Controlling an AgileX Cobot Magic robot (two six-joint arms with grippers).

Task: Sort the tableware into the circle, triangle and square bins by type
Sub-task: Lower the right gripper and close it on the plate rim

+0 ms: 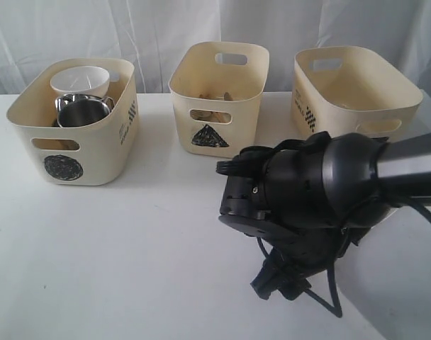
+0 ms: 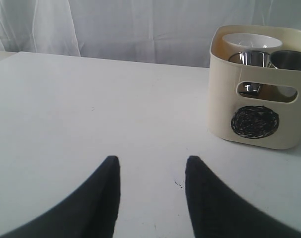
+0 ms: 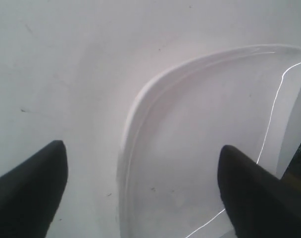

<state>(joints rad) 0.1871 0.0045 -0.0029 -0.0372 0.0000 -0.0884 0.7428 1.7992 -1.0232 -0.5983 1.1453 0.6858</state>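
The large white square plate (image 3: 205,148) lies flat on the table under my right gripper (image 3: 141,146). That gripper is open wide, with one fingertip over the bare table and the other over the plate, and nothing between them. In the exterior view the right arm (image 1: 315,198) hangs over the plate (image 1: 407,283) at the front right. My left gripper (image 2: 152,158) is open and empty above the bare table, near the circle bin (image 2: 225,89). That bin holds a white bowl (image 2: 252,40) and two steel mugs (image 2: 252,58).
The circle bin (image 1: 95,152) stands at the back left and the triangle bin (image 1: 183,92), with wooden pieces inside, stands in the middle. A third cream bin (image 1: 357,88) is at the back right, its front mark hidden by the arm. A white curtain hangs behind.
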